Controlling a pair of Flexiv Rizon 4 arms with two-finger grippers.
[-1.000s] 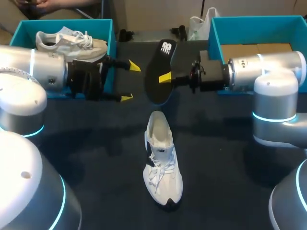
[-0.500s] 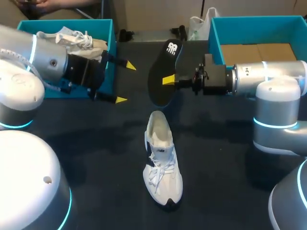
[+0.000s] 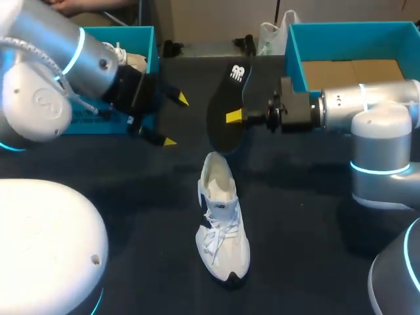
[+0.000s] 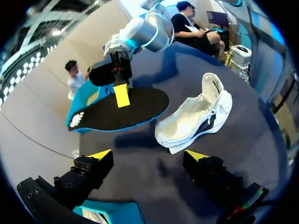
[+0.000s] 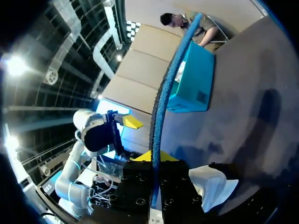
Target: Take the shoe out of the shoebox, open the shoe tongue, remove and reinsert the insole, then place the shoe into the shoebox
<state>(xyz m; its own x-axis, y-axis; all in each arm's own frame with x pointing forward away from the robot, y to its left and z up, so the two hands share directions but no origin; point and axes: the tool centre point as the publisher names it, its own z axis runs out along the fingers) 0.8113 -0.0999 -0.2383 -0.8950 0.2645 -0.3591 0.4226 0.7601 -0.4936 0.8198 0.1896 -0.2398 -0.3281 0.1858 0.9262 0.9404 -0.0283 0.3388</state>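
A white shoe (image 3: 222, 223) lies in the middle of the dark table, toe toward me, its opening toward the far side. Above its heel hangs the black insole (image 3: 226, 111), and my right gripper (image 3: 235, 117) is shut on its edge. In the right wrist view the insole (image 5: 164, 100) shows edge-on, rising from between the fingers of my right gripper (image 5: 153, 157), with the shoe (image 5: 212, 184) below. My left gripper (image 3: 175, 120) is open and holds nothing, left of the insole. In its own view my left gripper (image 4: 148, 156) faces the insole (image 4: 121, 114) and the shoe (image 4: 194, 119).
A teal shoebox (image 3: 149, 41) at the far left holds another pale shoe (image 3: 128, 58). A second teal box (image 3: 341, 31) with a cardboard bottom stands at the far right, behind my right arm. Bare dark tabletop surrounds the shoe.
My right gripper has carried the insole slightly right and nearer the shoe's heel. My left arm has swung upward, its open gripper shifting a little toward me.
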